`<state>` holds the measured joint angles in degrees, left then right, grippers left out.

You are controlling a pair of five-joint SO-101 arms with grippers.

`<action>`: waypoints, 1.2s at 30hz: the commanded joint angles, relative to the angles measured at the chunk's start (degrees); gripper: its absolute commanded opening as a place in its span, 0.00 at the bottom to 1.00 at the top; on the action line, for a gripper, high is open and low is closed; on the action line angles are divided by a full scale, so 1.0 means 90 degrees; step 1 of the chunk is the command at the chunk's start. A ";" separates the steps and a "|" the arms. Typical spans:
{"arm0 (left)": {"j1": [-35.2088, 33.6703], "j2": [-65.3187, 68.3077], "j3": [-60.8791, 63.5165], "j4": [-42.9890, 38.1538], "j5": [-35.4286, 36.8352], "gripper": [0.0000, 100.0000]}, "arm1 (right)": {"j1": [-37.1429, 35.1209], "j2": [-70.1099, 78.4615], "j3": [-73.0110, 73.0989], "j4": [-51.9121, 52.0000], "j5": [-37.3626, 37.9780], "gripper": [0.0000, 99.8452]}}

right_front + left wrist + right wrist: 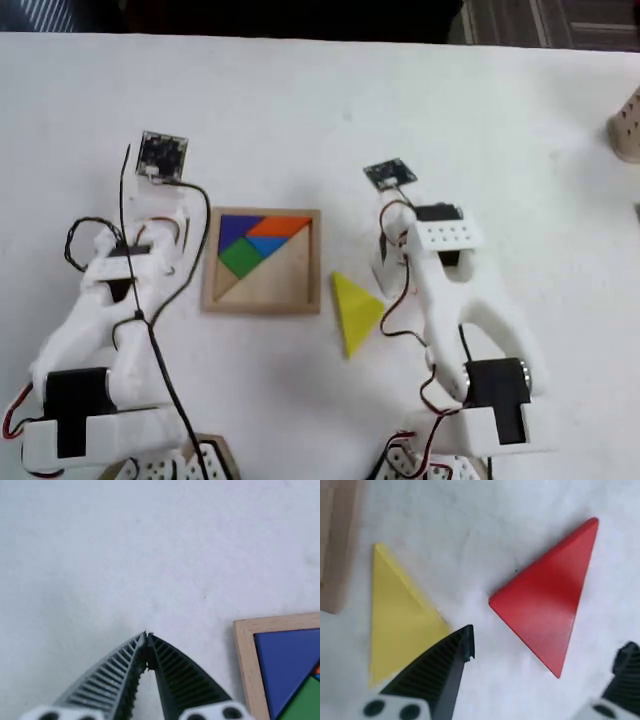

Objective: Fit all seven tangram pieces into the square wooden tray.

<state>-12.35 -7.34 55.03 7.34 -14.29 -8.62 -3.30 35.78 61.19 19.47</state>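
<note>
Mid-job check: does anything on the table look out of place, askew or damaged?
Nothing looks damaged or spilled. Two pieces lie loose on the table outside the wooden tray: the yellow triangle beside it and the red triangle next to that one. The tray's half nearer the arms is bare wood.

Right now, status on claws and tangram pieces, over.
Left claw shut, empty, beside tray. Right claw open over red triangle. Yellow triangle beside it, outside tray.
</note>
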 commanded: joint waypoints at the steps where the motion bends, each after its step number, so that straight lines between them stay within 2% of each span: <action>1: -0.0112 -0.0024 -0.0313 0.0010 -0.0107 0.02 | 0.0083 -0.0190 0.0166 -0.0650 0.0117 0.45; 7: -0.0112 -0.0024 -0.0313 0.0020 -0.0107 0.02 | 0.0190 -0.0190 0.0166 -0.0718 -0.0352 0.45; 12: -0.0112 -0.0024 -0.0313 0.0020 -0.0107 0.02 | 0.0220 0.0220 0.0059 -0.0894 -0.0332 0.45; 21: -0.0112 -0.0024 -0.0303 0.0020 -0.0098 0.02 | 0.0220 0.1607 -0.1358 0.0171 -0.0322 0.45; 23: -0.0112 -0.0024 -0.0303 0.0020 -0.0098 0.02 | 0.0220 0.1792 -0.1553 0.0308 -0.0322 0.41; 30: -0.0112 -0.0024 -0.0303 0.0020 -0.0098 0.02 | 0.0337 0.1900 -0.1670 0.0347 -0.0381 0.16; 36: -0.0112 -0.0024 -0.0303 0.0020 -0.0107 0.02 | 0.0376 0.1890 -0.1670 0.0337 -0.0381 0.09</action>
<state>-12.35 -7.34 55.03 7.34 -14.29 -4.92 13.67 21.36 63.82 16.75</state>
